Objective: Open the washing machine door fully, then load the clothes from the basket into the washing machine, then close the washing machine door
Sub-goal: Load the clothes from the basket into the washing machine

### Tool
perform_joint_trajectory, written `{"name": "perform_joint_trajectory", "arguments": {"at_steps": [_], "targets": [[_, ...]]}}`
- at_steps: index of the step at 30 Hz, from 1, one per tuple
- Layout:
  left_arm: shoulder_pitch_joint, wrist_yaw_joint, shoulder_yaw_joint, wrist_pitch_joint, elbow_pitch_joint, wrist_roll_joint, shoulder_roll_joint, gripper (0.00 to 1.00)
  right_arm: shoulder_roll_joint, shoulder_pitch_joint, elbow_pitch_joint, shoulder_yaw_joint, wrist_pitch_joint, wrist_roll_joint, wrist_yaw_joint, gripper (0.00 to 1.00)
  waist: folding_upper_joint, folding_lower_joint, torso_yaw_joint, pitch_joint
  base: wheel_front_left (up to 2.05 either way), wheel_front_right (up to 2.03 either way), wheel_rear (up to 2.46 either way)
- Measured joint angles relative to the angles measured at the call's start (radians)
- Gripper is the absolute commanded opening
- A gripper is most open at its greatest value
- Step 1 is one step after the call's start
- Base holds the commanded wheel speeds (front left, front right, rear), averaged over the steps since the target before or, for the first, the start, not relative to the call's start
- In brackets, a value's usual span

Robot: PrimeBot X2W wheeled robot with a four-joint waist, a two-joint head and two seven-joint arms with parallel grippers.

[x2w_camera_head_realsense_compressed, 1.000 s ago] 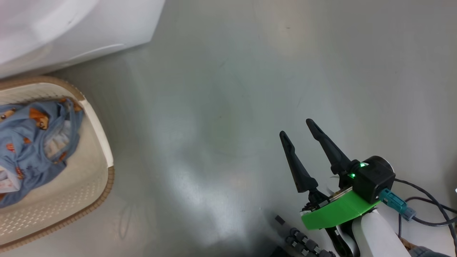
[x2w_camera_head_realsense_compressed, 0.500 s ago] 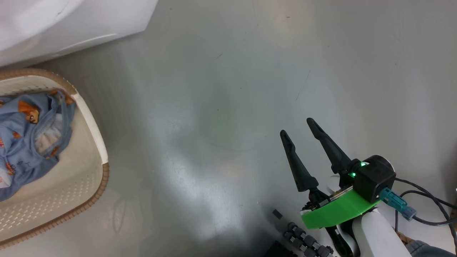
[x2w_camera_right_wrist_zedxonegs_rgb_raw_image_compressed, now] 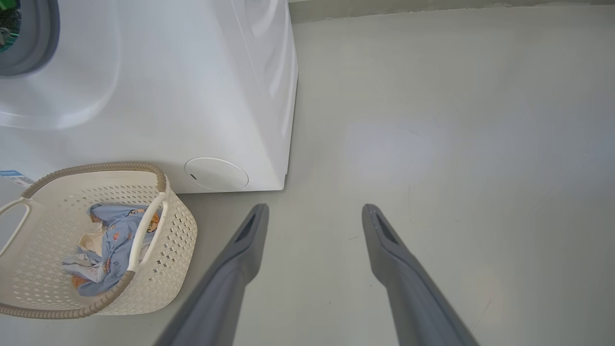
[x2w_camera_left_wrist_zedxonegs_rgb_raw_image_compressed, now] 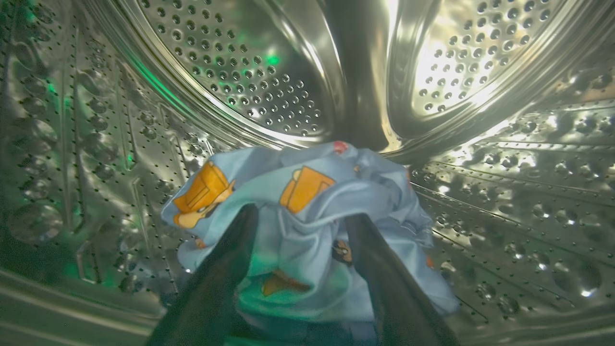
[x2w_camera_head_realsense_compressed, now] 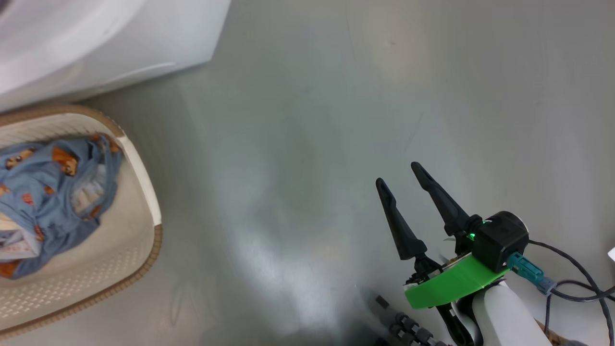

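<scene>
Three views, itemised.

Head view.
- Right gripper [x2w_camera_head_realsense_compressed: 397, 173]: at the lower right, hanging over the bare grey floor [x2w_camera_head_realsense_compressed: 336, 120]. Its two dark fingers are spread apart and hold nothing. A green bracket [x2w_camera_head_realsense_compressed: 447, 286] and dark cables [x2w_camera_head_realsense_compressed: 571, 269] sit at its wrist.
- Basket [x2w_camera_head_realsense_compressed: 154, 240]: at the left edge, standing on the floor just in front of the washing machine [x2w_camera_head_realsense_compressed: 96, 38], whose white corner takes up the upper left.
- Clothes [x2w_camera_head_realsense_compressed: 48, 202]: light blue with orange-brown figures, heaped inside the basket and partly cut off by the frame edge.

Left wrist view.
- Left gripper [x2w_camera_left_wrist_zedxonegs_rgb_raw_image_compressed: 302, 216]: inside the steel perforated drum [x2w_camera_left_wrist_zedxonegs_rgb_raw_image_compressed: 240, 72], with its fingers parted.
- Garment [x2w_camera_left_wrist_zedxonegs_rgb_raw_image_compressed: 307, 192]: one light blue piece with orange cartoon prints, bunched on the drum floor between and beyond the fingers. The fingers are not pinching it. Whether the cloth touches them cannot be told.

Right wrist view.
- Right gripper [x2w_camera_right_wrist_zedxonegs_rgb_raw_image_compressed: 314, 207]: its fingers are wide apart and empty above the floor.
- Washing machine [x2w_camera_right_wrist_zedxonegs_rgb_raw_image_compressed: 192, 96]: at the upper left, with part of the grey door seal [x2w_camera_right_wrist_zedxonegs_rgb_raw_image_compressed: 38, 43] at the corner. A blue label [x2w_camera_right_wrist_zedxonegs_rgb_raw_image_compressed: 12, 175] and a round cap [x2w_camera_right_wrist_zedxonegs_rgb_raw_image_compressed: 216, 173] sit low on its front.
- Basket [x2w_camera_right_wrist_zedxonegs_rgb_raw_image_compressed: 178, 240]: upright, just in front of the machine and well apart from the gripper.
- Clothes [x2w_camera_right_wrist_zedxonegs_rgb_raw_image_compressed: 113, 235]: lying in the basket's bottom.
</scene>
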Motion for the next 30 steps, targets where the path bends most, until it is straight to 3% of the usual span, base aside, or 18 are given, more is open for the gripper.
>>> {"name": "perform_joint_trajectory", "arguments": {"at_steps": [4, 11, 22, 30], "targets": [[0.005, 0.01, 0.003, 0.0, 0.071, -0.014, -0.021, 1.0, 0.0, 0.0, 0.01, 0.001, 0.0, 0.0, 0.0, 1.0, 0.0, 0.0, 0.008, -0.036, 0.0, 0.0, 0.0], [0.13, 0.012, 0.016, 0.0, 0.011, -0.045, -0.063, 1.0, 0.0, 0.001, 0.029, -0.003, 0.0, 0.0, 0.0, 1.0, 0.0, 0.0, 0.023, -0.109, 0.0, 0.0, 0.0], [0.436, 0.037, 0.026, 0.0, -0.184, -0.067, -0.179, 1.0, -0.006, 0.016, 0.053, -0.008, 0.0, 0.0, 0.0, 1.0, 0.0, -0.0001, 0.055, -0.25, 0.0, 0.0, 0.0], [0.634, 0.026, 0.01, 0.0, -0.327, -0.069, -0.272, 1.0, -0.024, 0.052, 0.06, -0.045, 0.0, 0.0, 0.0, 1.0, 0.0, -0.0001, 0.104, -0.35, 0.0, 0.0, 0.0]]}}
